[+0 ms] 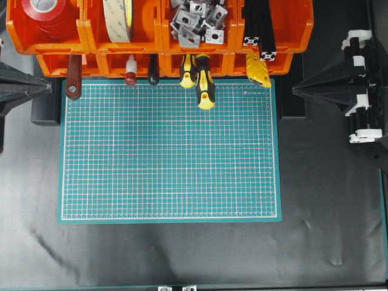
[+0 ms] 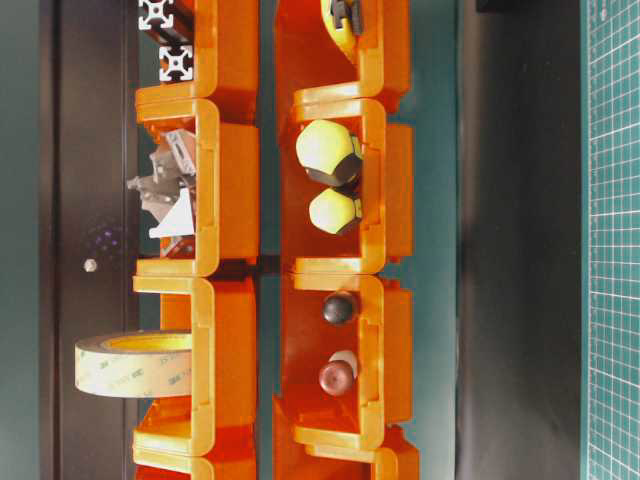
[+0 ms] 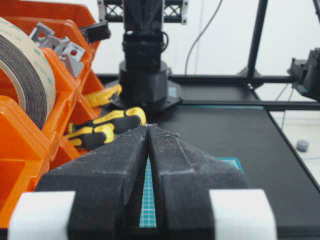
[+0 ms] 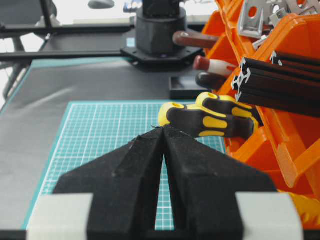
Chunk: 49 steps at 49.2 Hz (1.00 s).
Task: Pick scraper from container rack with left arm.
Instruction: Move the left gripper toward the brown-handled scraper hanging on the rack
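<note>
While the scraper [image 1: 74, 76] waits in the leftmost lower bin of the container rack [image 1: 24, 42], only its reddish wooden handle pokes out toward the near side, the end with the hole resting over the far left corner of the green cutting mat [image 1: 170, 157]. Just right of it sit a small red-knobbed tool [image 1: 130, 71] and a dark-knobbed one [image 1: 153, 71], then the yellow-and-black screwdrivers [image 1: 200, 79]. The left arm is moving near the rack's left end, and the right one is nearly still at the right edge of the black surface [image 1: 327, 230]. The left tool [image 3: 148, 131] is closed on nothing, tips pressed together; the right tool [image 4: 163, 131] looks the same. From here I'd worry that the handle lies close under the upper tier, so a careless approach could bump the bins, or closed fingers could push the handle aside instead of straddling it.
</note>
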Each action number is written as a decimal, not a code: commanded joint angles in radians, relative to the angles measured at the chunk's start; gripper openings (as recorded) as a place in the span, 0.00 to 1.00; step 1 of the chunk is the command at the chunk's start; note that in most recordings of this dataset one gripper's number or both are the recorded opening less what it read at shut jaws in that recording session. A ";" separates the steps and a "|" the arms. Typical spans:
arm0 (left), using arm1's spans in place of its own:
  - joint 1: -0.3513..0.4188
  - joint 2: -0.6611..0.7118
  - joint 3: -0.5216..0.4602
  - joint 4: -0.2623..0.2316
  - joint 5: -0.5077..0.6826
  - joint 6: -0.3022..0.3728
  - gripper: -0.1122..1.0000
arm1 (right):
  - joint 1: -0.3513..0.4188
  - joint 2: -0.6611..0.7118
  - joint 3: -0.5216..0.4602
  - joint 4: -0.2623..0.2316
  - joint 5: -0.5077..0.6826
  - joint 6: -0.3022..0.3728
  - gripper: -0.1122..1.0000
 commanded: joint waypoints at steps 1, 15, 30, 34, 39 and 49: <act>-0.034 0.043 -0.046 0.040 0.067 -0.034 0.15 | 0.011 0.014 -0.038 0.003 -0.018 0.015 0.12; -0.121 0.038 -0.249 0.048 0.436 -0.026 0.10 | 0.051 -0.002 -0.077 0.029 -0.015 0.052 0.09; -0.239 0.143 -0.514 0.094 1.109 0.017 0.10 | 0.055 -0.028 -0.095 0.028 0.021 0.054 0.09; -0.261 0.198 -0.552 0.121 1.209 0.035 0.10 | 0.055 -0.035 -0.097 0.029 0.035 0.055 0.09; -0.296 0.250 -0.583 0.193 1.233 0.032 0.10 | 0.057 -0.046 -0.100 0.029 0.046 0.057 0.09; -0.402 0.360 -0.670 0.339 1.451 -0.040 0.10 | 0.058 -0.064 -0.107 0.031 0.064 0.057 0.09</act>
